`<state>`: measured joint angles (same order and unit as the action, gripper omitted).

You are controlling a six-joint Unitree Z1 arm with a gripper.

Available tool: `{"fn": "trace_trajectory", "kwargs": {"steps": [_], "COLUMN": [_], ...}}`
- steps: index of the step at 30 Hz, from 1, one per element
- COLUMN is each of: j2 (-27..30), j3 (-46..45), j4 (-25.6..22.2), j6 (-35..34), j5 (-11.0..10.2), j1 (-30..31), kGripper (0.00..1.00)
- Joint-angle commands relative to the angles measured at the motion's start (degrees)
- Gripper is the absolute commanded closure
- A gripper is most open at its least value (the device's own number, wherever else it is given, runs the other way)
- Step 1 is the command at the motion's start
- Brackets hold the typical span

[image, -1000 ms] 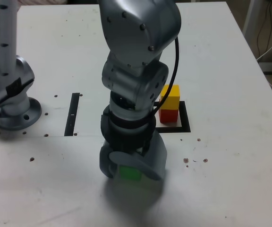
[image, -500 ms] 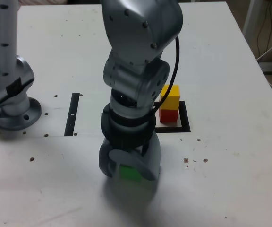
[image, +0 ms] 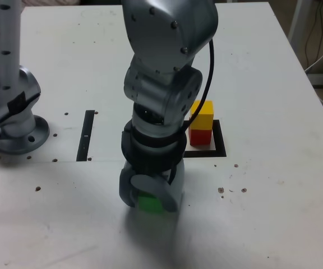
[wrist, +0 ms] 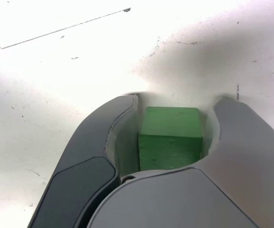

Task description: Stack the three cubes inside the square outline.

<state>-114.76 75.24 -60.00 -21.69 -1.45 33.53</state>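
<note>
The green cube [image: 149, 203] rests on the white table near the front, and my gripper [image: 150, 197] points straight down over it. In the wrist view the green cube [wrist: 170, 137] fills the space between the two grey jaws, which press against its sides; my gripper [wrist: 177, 101] is shut on it. The yellow cube [image: 202, 114] sits on top of the red cube [image: 200, 137] inside the square outline [image: 221, 148], behind the gripper toward the exterior view's right. My arm hides the outline's left part.
A narrow black strip [image: 86, 134] lies on the table toward the exterior view's left. The arm's grey base [image: 11, 120] stands at the far left. Small dark specks [image: 231, 190] dot the table. The table's right edge [image: 318, 95] borders cables on the floor.
The jaws have drawn in around the green cube over the last second; the gripper looks narrower now. The cube has shifted slightly to the exterior view's left, and the yellow-on-red stack has stayed in place.
</note>
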Motion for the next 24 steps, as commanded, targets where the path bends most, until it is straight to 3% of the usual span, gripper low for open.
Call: {"fn": "trace_trajectory", "kwargs": {"steps": [1, 10, 18, 24], "j2": [0.55, 1.41, 3.45, 3.92], "j3": [0.20, 2.25, 11.13, 16.74], "j4": [-0.57, -3.54, -13.87, -18.50], "j6": [0.09, 1.15, 3.95, 8.96], "j5": [-0.11, -0.17, -2.34, -1.92], "j1": [-0.05, -0.05, -1.64, -6.57], "kGripper": [0.84, 0.89, 0.89, 0.89]}}
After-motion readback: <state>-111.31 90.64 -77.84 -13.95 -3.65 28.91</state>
